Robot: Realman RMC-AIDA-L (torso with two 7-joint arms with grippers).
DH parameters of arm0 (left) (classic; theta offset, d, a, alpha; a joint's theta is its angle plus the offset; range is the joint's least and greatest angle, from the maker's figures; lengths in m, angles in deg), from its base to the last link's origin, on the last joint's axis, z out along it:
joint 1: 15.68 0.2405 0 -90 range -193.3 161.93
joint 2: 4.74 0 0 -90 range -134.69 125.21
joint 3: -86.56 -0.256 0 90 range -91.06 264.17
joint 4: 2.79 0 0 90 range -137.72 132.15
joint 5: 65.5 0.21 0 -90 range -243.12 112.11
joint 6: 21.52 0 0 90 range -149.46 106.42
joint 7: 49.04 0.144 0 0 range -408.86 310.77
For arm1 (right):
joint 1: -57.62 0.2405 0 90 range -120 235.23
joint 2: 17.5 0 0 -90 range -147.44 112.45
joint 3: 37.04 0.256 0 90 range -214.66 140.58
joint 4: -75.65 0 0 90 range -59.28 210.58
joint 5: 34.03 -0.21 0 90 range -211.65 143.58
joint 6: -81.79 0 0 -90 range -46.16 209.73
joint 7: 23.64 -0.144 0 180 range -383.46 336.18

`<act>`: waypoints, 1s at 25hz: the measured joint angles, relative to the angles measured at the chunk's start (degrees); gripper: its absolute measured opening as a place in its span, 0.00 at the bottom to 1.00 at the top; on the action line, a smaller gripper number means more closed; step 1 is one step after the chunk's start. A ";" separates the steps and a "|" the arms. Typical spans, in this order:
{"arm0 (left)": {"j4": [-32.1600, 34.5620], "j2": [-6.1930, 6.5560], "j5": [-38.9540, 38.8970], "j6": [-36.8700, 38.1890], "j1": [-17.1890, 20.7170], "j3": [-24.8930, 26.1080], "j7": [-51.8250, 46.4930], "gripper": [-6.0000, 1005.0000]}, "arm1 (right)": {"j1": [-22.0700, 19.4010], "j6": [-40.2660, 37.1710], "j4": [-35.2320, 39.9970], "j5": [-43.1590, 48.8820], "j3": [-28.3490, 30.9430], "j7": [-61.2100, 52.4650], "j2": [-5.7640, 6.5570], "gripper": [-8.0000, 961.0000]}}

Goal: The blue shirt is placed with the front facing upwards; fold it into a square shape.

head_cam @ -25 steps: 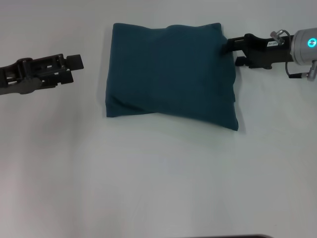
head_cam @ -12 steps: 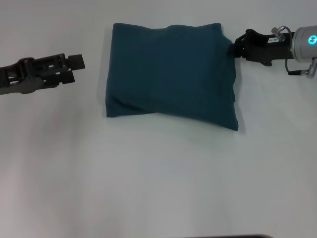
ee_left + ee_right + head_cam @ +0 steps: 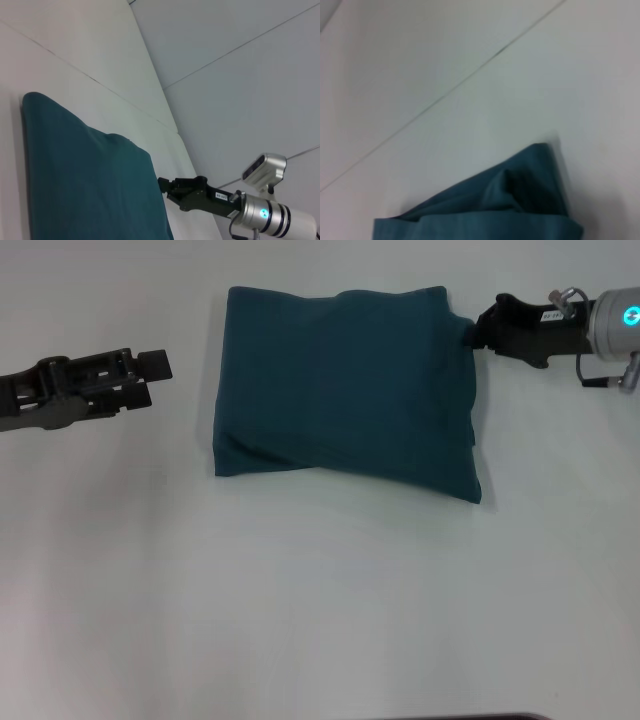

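Observation:
The blue shirt lies folded into a rough square of plain teal at the table's far middle; no lettering shows. My right gripper is at the shirt's far right edge, shut on a small pinch of fabric that peaks toward it. In the left wrist view the right gripper meets the shirt at its edge. The right wrist view has a bunched shirt corner close up. My left gripper hovers open to the shirt's left, a short gap away from it.
The white table spreads around the shirt, with bare surface in front. A dark strip shows at the near edge. The shirt's near right corner sticks out lower than the near left one.
The right gripper closed from a wide-open stance onto the shirt's far right edge and drew back slightly to the right. The left arm stayed put.

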 joint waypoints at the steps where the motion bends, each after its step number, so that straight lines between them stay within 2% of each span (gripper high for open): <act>1: 0.00 0.01 0.00 0.01 0.02 0.00 -0.03 0.93 | -0.07 -0.66 0.70 -0.01 -0.01 0.11 0.02 0.07; 9: 0.00 0.17 0.00 0.15 0.23 0.06 -0.35 0.93 | 0.22 -5.24 7.83 -0.04 -0.30 0.42 0.85 0.07; 18: 0.02 0.17 0.00 0.23 0.55 0.14 -0.41 0.93 | 2.21 -6.74 6.30 2.11 -0.78 1.73 1.01 0.07; 23: 0.07 0.26 -0.03 0.24 0.54 0.71 -0.41 0.93 | 2.07 -11.19 6.95 3.25 -0.87 3.19 3.04 0.07; 25: 0.08 0.17 -0.15 0.23 0.47 0.83 -0.41 0.93 | 2.05 -13.04 7.90 3.56 -0.89 4.14 3.55 0.11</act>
